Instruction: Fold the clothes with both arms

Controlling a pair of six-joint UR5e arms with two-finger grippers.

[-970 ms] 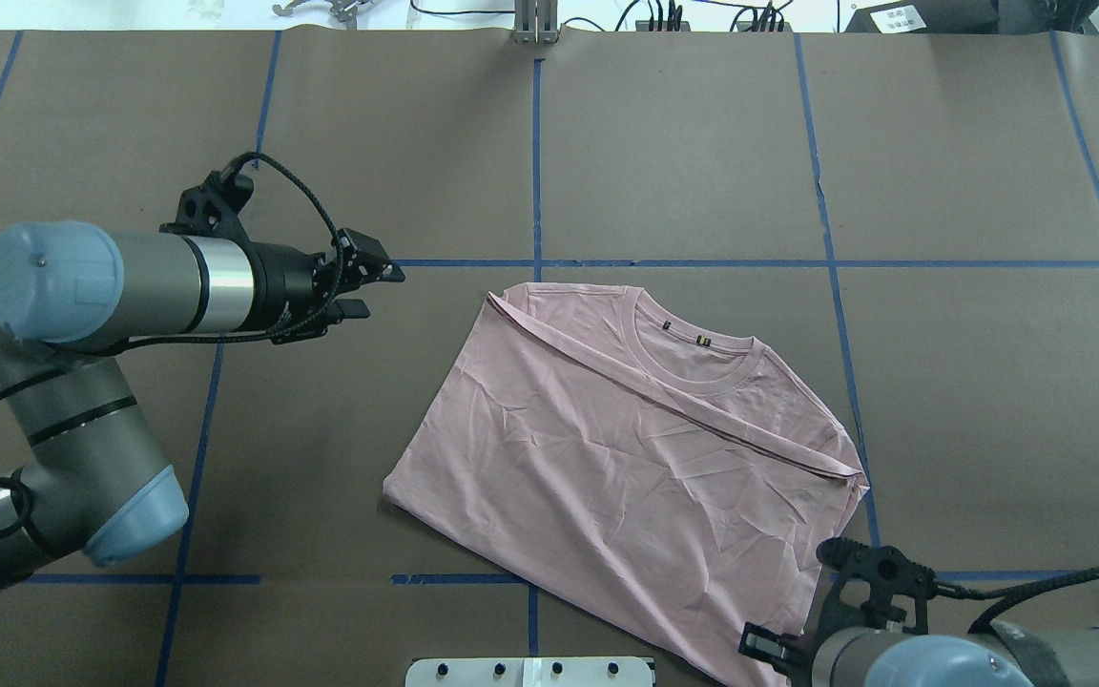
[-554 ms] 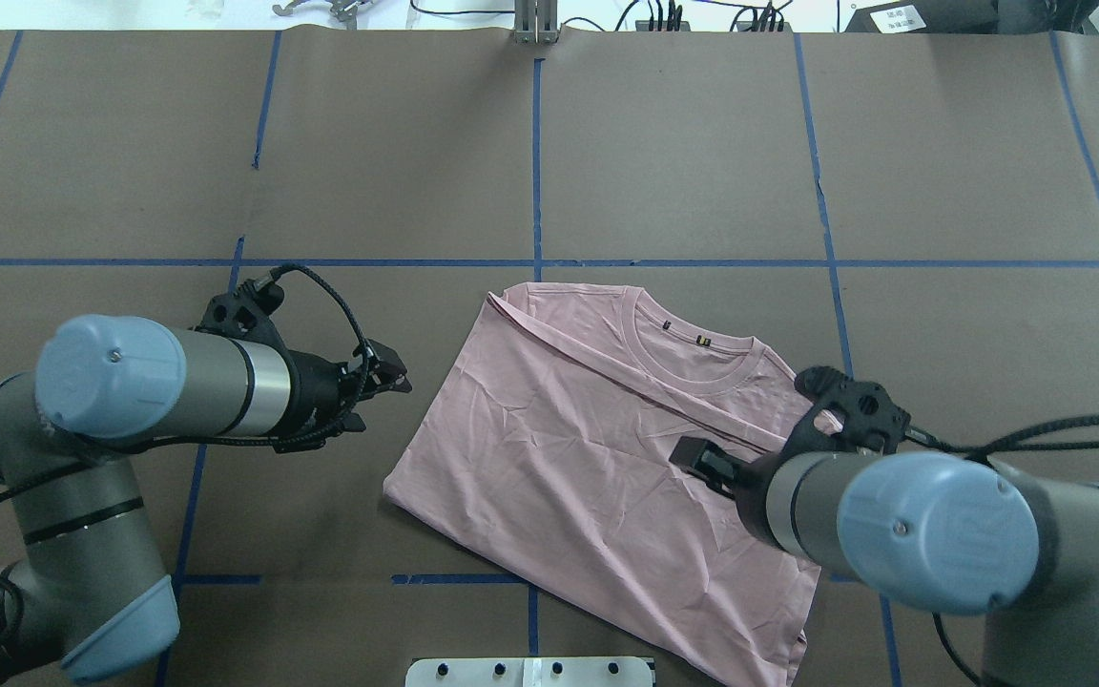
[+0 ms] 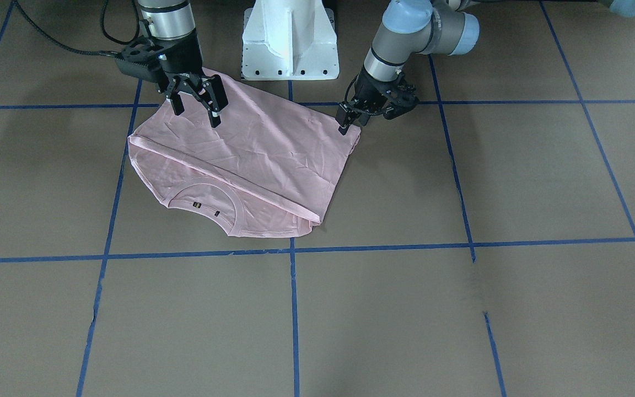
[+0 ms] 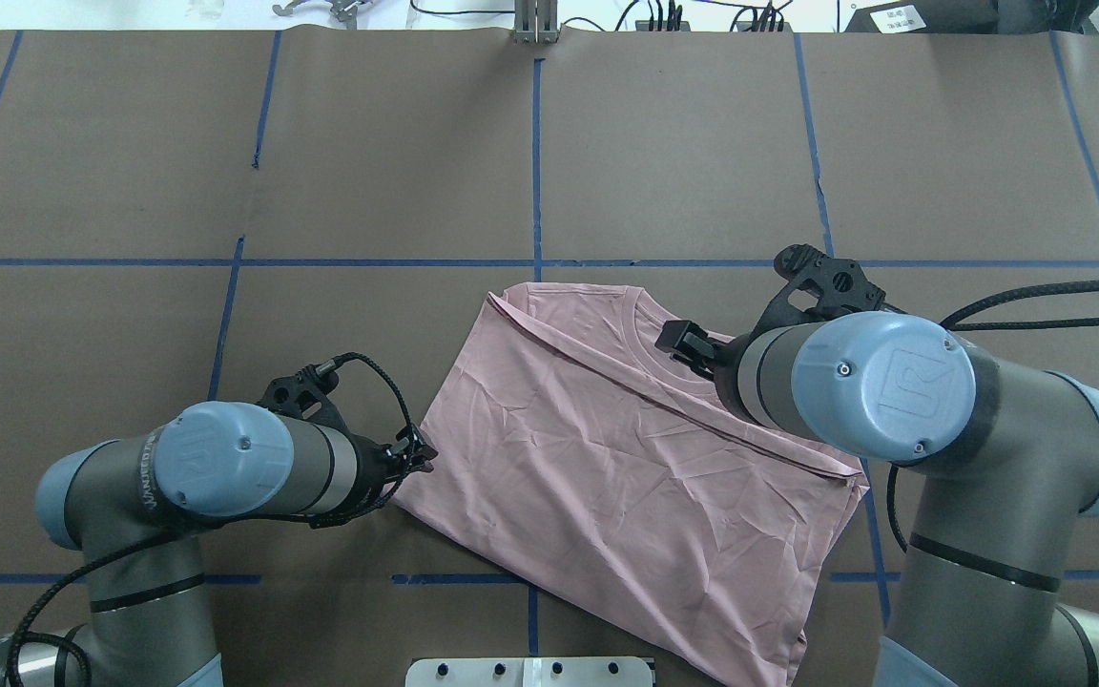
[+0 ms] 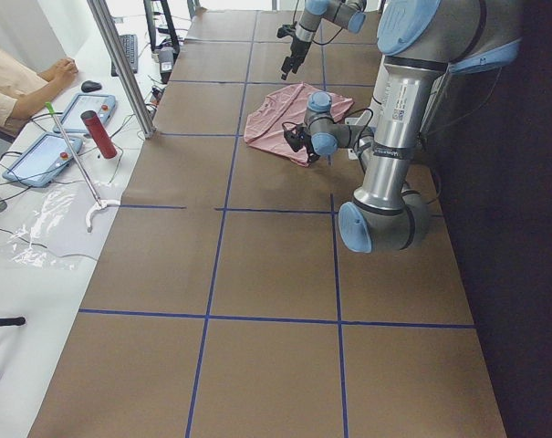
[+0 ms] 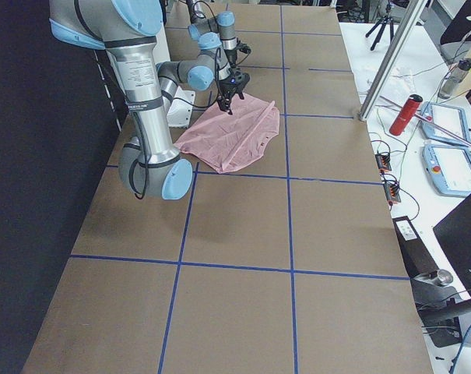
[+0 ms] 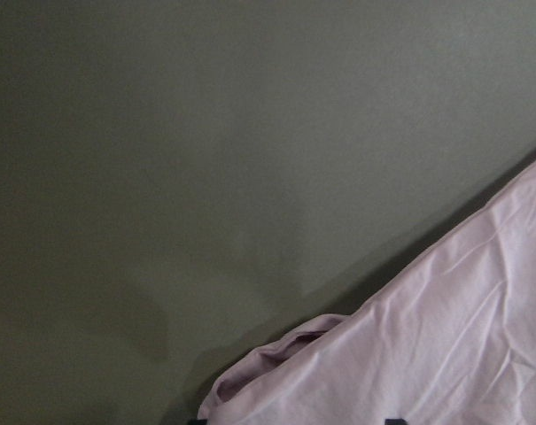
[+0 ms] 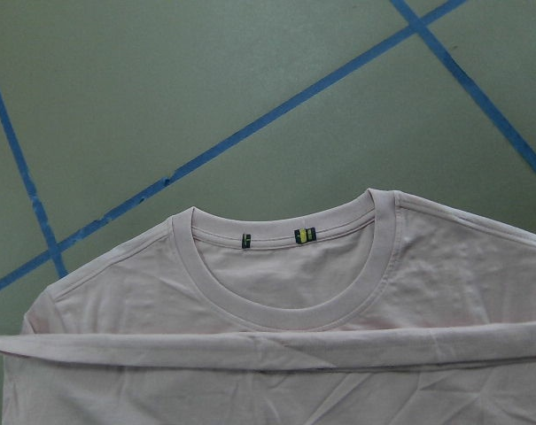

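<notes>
The pale pink short-sleeved cotton T-shirt lay part-folded on the brown paper-covered table, near the robot's edge. The black two-finger left gripper sat low at the shirt's bunched corner with its jaws apart. The black two-finger right gripper hung spread wide above the cloth, holding nothing. A pinch on that rumpled corner might have caught only one layer, so a lift would probably have dragged the fold askew. Arms moving out of step could also have twisted it.
</notes>
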